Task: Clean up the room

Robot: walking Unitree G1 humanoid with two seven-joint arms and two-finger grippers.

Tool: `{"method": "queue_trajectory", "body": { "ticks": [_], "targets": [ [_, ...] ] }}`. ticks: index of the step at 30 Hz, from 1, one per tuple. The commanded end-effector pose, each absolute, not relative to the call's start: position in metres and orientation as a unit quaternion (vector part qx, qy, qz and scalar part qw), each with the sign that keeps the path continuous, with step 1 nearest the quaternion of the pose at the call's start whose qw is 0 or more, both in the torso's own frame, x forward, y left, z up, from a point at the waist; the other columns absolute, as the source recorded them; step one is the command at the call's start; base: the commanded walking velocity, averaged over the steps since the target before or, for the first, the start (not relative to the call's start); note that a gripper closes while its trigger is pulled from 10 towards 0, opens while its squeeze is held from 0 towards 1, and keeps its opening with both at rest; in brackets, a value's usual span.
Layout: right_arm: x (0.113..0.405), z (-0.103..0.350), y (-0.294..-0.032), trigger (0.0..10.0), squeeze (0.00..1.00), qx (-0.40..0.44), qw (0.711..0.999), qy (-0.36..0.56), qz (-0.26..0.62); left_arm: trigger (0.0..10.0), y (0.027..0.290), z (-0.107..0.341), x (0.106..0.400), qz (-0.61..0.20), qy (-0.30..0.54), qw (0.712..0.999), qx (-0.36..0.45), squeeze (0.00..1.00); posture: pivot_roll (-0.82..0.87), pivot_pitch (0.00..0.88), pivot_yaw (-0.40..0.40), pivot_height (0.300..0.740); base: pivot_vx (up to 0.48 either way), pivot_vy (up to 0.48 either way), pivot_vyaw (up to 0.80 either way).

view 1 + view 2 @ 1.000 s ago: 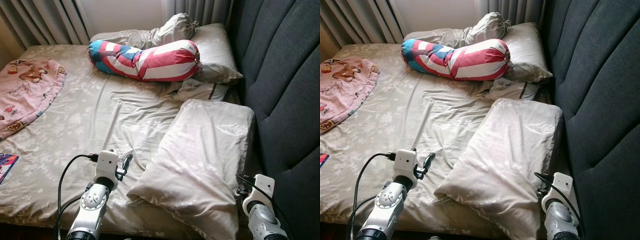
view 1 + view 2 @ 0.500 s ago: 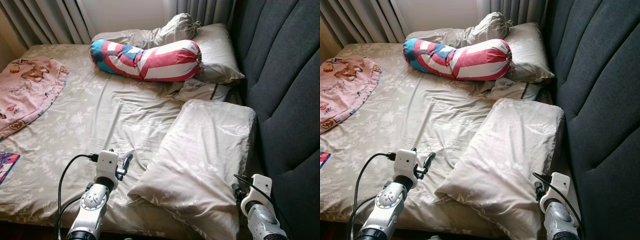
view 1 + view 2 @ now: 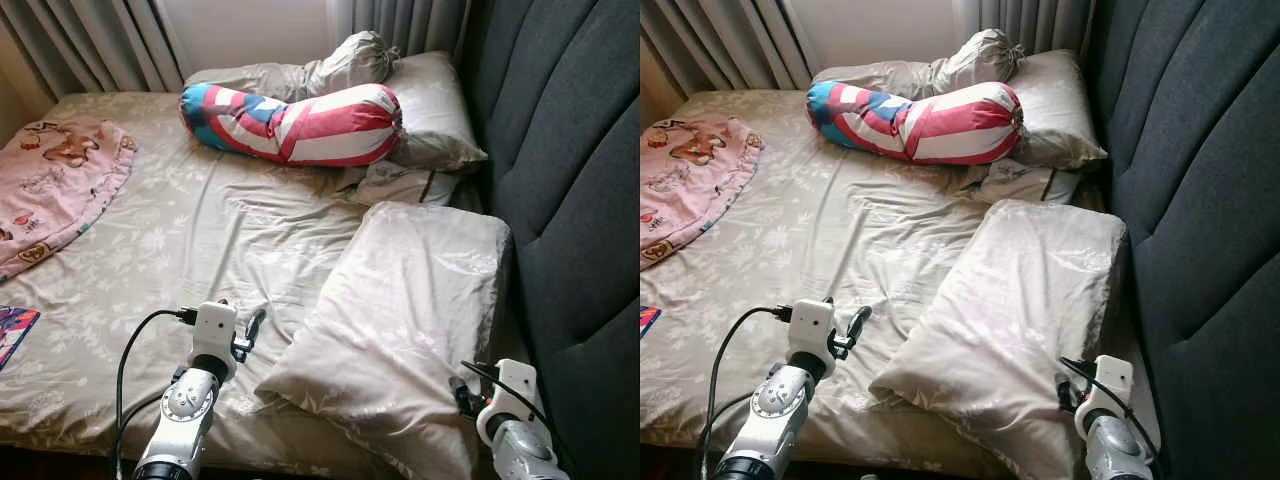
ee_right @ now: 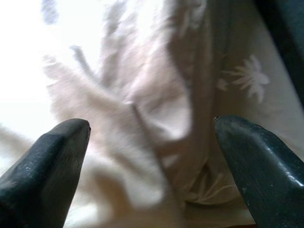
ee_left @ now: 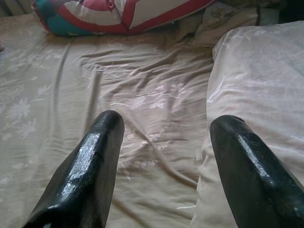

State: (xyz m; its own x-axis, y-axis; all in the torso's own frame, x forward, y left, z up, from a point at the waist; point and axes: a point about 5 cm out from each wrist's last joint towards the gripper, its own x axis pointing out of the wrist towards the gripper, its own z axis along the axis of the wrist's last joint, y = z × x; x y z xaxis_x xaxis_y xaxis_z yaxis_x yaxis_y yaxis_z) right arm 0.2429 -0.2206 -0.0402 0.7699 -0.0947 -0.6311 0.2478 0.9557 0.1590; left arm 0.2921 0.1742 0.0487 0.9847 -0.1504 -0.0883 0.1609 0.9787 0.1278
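You faced a rumpled bed where a large beige pillow lay askew on the floral sheet, one end up against the dark padded headboard and the other reaching toward the near edge of the mattress. Your left gripper hovered over the sheet just beside the pillow's near left corner, its two black fingers spread wide with nothing between them; the pillow's edge sat under the finger on the pillow's side. Your right gripper was at the pillow's near right end, close to the headboard, its fingers likewise parted and pointed into the bunched, crumpled fabric of the pillow corner, with the cloth lying between and ahead of the tips rather than pinched.

Farther across the bed, a red, white and blue striped bolster lay along the far side, resting against a second beige pillow and a knotted bundle of beige bedding. A folded bit of cloth lay between that pillow and the large one. A pink cartoon-print blanket was spread at the far left of the mattress, well apart from both grippers, and a colourful printed item showed at the left edge. Grey curtains hung behind the bed.
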Motion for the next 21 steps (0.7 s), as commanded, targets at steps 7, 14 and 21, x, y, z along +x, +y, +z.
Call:
{"method": "queue_trajectory", "body": {
  "ticks": [7, 14, 21],
  "targets": [
    [0.234, -0.050, -0.210, 10.0, 1.00, 0.107, 0.924, 0.358, -0.073, 10.0, 0.179, 0.047, 0.289, -0.079, 0.042, 0.993, 0.076, 0.00, -0.08, 0.075, 0.037, 0.691, 0.000, 0.000, 0.00],
    [0.231, -0.054, -0.202, 10.0, 0.00, 0.096, 0.920, 0.375, -0.066, 10.0, 0.183, 0.046, 0.284, -0.079, 0.043, 0.993, 0.079, 0.00, -0.07, 0.088, 0.045, 0.691, 0.000, 0.000, 0.00],
    [0.226, -0.060, -0.189, 10.0, 0.00, 0.099, 0.912, 0.394, -0.060, 10.0, 0.189, 0.045, 0.278, -0.081, 0.048, 0.992, 0.087, 0.00, -0.04, 0.112, 0.059, 0.691, 0.000, 0.000, 0.00]
  ]
}}
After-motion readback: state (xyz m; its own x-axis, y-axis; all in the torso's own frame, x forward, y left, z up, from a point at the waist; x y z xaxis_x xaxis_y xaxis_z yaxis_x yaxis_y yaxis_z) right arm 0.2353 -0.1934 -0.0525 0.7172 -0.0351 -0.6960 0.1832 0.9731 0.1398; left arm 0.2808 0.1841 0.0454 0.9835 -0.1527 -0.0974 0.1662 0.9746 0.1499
